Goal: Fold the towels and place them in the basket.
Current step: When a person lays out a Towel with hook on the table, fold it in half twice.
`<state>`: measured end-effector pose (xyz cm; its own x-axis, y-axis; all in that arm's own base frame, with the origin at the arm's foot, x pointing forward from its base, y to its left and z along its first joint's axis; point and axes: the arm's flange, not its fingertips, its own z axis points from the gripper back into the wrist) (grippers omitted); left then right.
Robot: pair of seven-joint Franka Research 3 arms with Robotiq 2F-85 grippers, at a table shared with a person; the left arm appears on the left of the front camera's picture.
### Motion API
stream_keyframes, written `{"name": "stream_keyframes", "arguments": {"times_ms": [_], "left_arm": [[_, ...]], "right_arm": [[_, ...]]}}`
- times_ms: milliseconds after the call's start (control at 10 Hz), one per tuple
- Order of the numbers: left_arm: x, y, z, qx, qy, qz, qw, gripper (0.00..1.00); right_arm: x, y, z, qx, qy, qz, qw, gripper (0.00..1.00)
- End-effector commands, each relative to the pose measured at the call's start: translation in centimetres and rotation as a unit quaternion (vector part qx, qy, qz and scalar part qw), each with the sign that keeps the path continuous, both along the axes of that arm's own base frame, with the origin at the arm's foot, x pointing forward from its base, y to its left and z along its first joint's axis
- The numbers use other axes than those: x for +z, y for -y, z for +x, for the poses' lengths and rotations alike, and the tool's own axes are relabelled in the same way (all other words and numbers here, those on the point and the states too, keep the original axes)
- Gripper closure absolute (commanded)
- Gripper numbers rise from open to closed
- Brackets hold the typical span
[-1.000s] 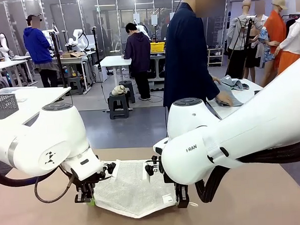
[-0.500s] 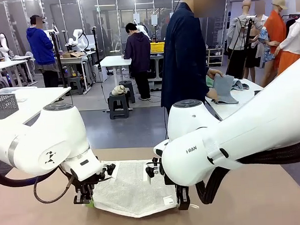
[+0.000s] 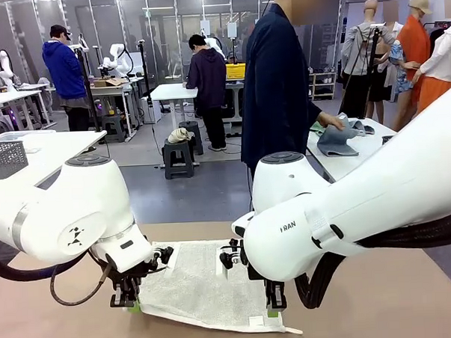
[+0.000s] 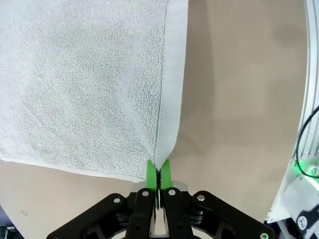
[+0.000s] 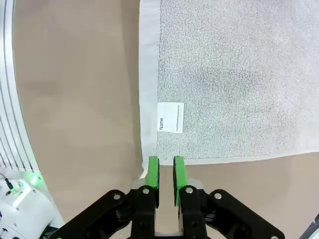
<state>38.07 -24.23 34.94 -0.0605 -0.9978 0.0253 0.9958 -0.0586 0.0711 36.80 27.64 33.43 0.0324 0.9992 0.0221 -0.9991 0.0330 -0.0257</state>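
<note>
Towel (image 3: 201, 290), cream-white, spread flat on table (image 3: 411, 307). Left gripper (image 4: 158, 170) clenched on one towel corner. Right gripper (image 5: 166, 165) beside label (image 5: 170, 117) corner, jaws apparently released.

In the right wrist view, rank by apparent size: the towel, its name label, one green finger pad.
1. towel, by far the largest.
2. name label.
3. green finger pad: narrower than the label, but nearer the camera, so this pair is unsure.

Counting one white towel (image 3: 197, 286) lying mid-desk, one left gripper (image 3: 130, 303), one right gripper (image 3: 273, 310), one dark grey lattice basket (image 3: 4, 158).
</note>
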Motion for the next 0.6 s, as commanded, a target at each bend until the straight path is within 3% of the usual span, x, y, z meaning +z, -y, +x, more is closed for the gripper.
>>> {"name": "stream_keyframes", "arguments": {"times_ms": [0, 500], "left_arm": [[0.0, -0.1, 0.2, 0.005, -0.011, 0.003, 1.000, 1.00], [-0.7, -0.3, 0.1, 0.007, -0.022, 0.000, 1.000, 1.00]], "right_arm": [[-0.4, 0.0, 0.1, -0.007, -0.005, 0.004, 1.000, 0.82], [-2.8, 0.2, 0.1, -0.012, -0.039, 0.010, 0.999, 0.82]]}}
